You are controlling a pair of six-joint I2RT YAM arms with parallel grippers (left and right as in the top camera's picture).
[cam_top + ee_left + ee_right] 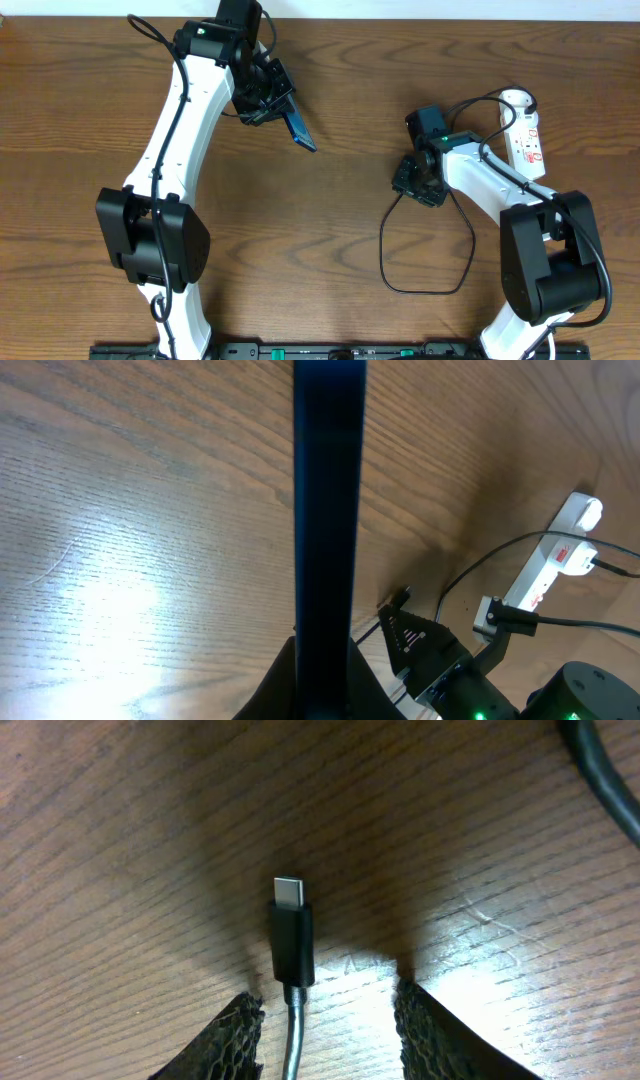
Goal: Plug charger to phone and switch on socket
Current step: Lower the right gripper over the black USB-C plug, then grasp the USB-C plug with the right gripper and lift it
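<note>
My left gripper (268, 103) is shut on the phone (299, 131) and holds it tilted above the table at the back. In the left wrist view the phone (330, 510) shows edge-on as a dark bar rising from the jaws (328, 690). My right gripper (412, 184) is low over the charger's black cable (430, 290). In the right wrist view its fingers (325, 1025) are open, with the charger's connector tip (291, 935) lying on the wood between them, nearer the left finger. The white socket strip (523, 136) lies at the back right and also shows in the left wrist view (560, 555).
The charger cable loops on the table in front of the right gripper and runs back to the socket strip. A thicker black cord runs along the right arm toward its base (550, 260). The left arm's base (229, 350) stands at the front left.
</note>
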